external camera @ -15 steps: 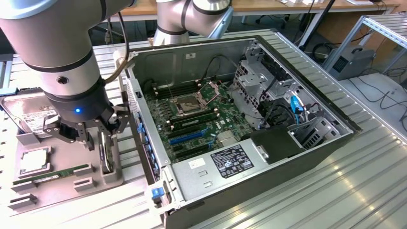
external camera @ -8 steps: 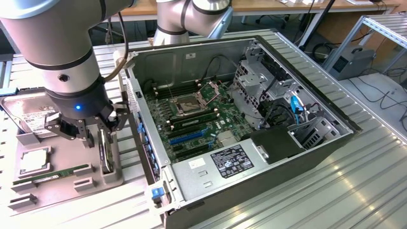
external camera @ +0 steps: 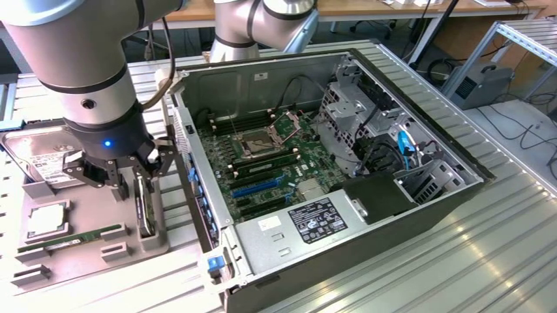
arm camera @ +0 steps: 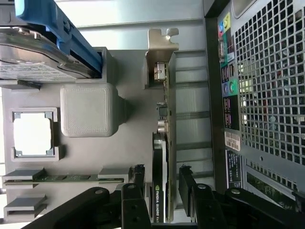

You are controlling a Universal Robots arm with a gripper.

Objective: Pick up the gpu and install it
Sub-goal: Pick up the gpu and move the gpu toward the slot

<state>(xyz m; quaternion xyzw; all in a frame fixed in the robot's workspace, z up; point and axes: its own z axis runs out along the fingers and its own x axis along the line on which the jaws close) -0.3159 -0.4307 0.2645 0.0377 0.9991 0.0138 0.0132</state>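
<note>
Arm (external camera: pixel 87 72) points straight down, tool (arm camera: pixel 161 177) open and empty, straddling the upright gpu (arm camera: pixel 166 124).

Observing the gpu (arm camera: pixel 160 157) standing on its long edge in a slot of the grey holder (arm camera: pixel 128 152), just beside the open computer case (arm camera: pixel 267 95). Seeing it edge-on in the wrist view: thin, black-bodied, greenish board edge along one side, silver bracket (arm camera: pixel 162 43) at one end, white NVIDIA Quadro lettering at the other. Sitting between the spread jaws of the gripper (arm camera: pixel 161 177), apart from both.
</note>
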